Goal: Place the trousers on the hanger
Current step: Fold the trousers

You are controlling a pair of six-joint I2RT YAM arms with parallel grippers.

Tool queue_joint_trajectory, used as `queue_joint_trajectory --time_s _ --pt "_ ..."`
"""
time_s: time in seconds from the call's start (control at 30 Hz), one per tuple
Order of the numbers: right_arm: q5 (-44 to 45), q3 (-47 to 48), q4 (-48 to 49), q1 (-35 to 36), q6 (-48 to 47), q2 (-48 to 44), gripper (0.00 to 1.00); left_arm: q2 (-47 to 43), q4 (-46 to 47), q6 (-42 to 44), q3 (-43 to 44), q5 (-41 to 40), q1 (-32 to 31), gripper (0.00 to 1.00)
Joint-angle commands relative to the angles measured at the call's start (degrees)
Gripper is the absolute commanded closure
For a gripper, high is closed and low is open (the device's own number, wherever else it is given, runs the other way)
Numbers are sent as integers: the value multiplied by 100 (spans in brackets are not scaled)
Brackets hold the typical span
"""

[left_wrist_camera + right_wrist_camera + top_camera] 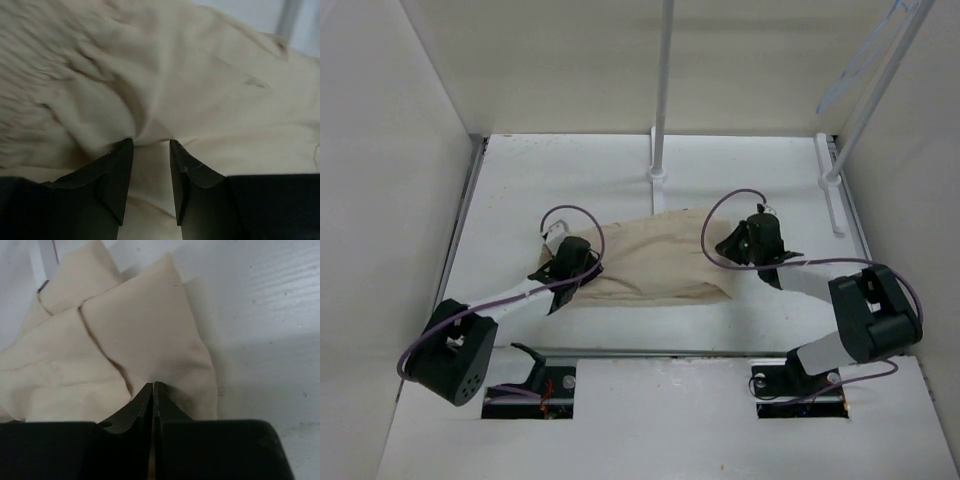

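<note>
The beige trousers [655, 255] lie crumpled on the white table between both arms. My left gripper [588, 268] is at their left end. In the left wrist view its jaws [151, 142] stand a little apart with a thick fold of the trousers [165, 75] bunched between them, and wrinkles run to the tips. At the trousers' right edge my right gripper [728, 248] is pressed shut [153, 385] on a thin fold of the trousers [125, 335]. The pale bluish hanger [855, 62] hangs high at the back right, far from both grippers.
A white upright rack pole [663, 90] stands at the back centre, just behind the trousers. A slanted white pole [880, 90] rises at the back right from a foot [832, 195] on the table. White walls [390, 150] close in the left, back and right sides.
</note>
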Motion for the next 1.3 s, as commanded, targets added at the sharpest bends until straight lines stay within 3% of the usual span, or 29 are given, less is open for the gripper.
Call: queue_joint_trajectory --time_s 0.0,0.03,0.17,0.33,0.43,0.6,0.77,0.9,0.97,1.1,1.27 --pt "28 -209 389 -66 220 49 90 -244 349 -266 -698 247 550 67" --pt "72 -253 450 -75 229 85 94 -262 410 -275 -848 343 743 67" --pt "310 -114 240 12 185 -125 90 -437 552 -240 -1017 712 1473 67" --pt "486 -157 -23 600 -113 -1486 80 -1236 306 -196 -657 1135 1747 65" --pt "284 -130 -410 1074 -71 -1918 79 -1667 -80 -187 -280 1100 1398 65" --pt "389 -674 -34 2033 500 -2025 79 -1563 -161 -275 116 609 89 65" --pt "319 -895 169 2262 729 -1533 83 -757 304 -380 783 642 -598 64" --pt "739 -1316 -68 2456 1089 -1812 84 166 542 -354 1635 1064 -950 61" --pt "986 -1457 -234 2552 1108 -2294 79 702 578 -275 2153 1257 -1039 58" --pt "1451 -1589 -883 2606 993 -3997 52 1810 482 -91 3190 1696 -872 53" --pt "1655 -1862 -2455 2142 1178 -6108 48 3085 -158 374 4667 2383 -854 50"
